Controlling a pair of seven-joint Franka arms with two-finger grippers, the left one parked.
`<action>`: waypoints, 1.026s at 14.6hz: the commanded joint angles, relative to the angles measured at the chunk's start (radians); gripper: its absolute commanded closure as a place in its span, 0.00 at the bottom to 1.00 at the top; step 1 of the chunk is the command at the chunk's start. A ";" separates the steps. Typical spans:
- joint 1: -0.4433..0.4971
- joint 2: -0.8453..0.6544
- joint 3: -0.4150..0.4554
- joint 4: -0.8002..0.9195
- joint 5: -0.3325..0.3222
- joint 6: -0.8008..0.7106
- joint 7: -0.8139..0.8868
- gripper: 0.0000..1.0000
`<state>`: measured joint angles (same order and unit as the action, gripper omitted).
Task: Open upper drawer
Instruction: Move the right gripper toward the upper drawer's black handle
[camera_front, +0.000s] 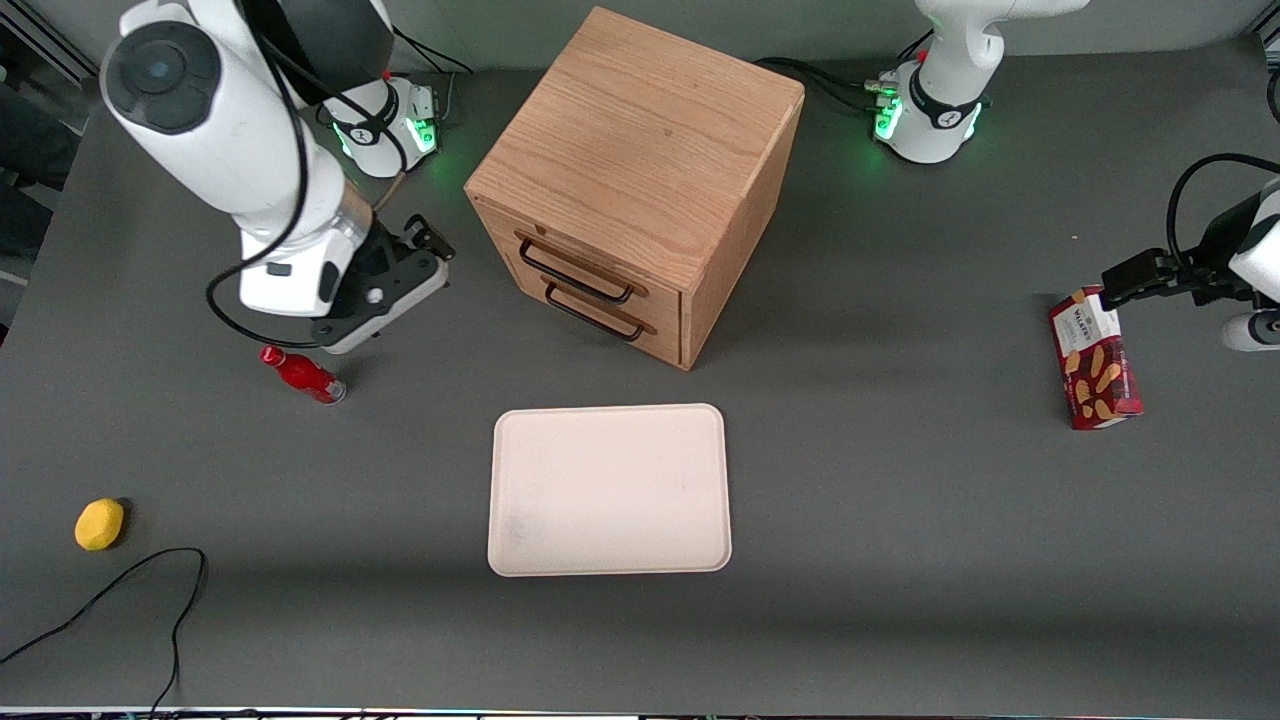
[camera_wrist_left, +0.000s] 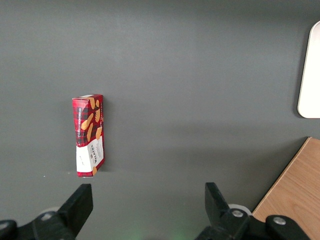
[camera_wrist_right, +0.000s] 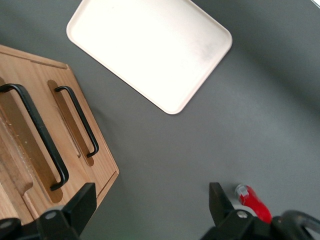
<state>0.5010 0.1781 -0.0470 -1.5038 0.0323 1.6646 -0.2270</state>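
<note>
The oak cabinet (camera_front: 640, 150) stands at the middle of the table with both drawers shut. The upper drawer (camera_front: 590, 262) carries a thin black bar handle (camera_front: 573, 273), and the lower drawer's handle (camera_front: 595, 313) sits just under it. The right wrist view shows the upper handle (camera_wrist_right: 40, 135) and the lower handle (camera_wrist_right: 77, 120). My right gripper (camera_front: 390, 285) hangs above the table beside the cabinet, toward the working arm's end, apart from both handles. It is open and empty (camera_wrist_right: 150, 212), with bare table between its fingers.
A cream tray (camera_front: 610, 545) lies nearer the front camera than the cabinet. A small red bottle (camera_front: 302, 373) lies just under the gripper. A yellow lemon (camera_front: 99, 524) and a black cable (camera_front: 150, 590) lie toward the working arm's end. A red biscuit box (camera_front: 1095, 360) lies toward the parked arm's end.
</note>
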 joint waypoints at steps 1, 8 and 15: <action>0.053 0.040 -0.013 0.034 0.012 0.024 -0.041 0.00; 0.094 0.107 -0.013 0.039 0.009 0.099 -0.037 0.00; 0.157 0.126 -0.013 0.036 0.011 0.124 -0.041 0.00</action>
<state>0.6290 0.2926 -0.0463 -1.4952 0.0323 1.7917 -0.2433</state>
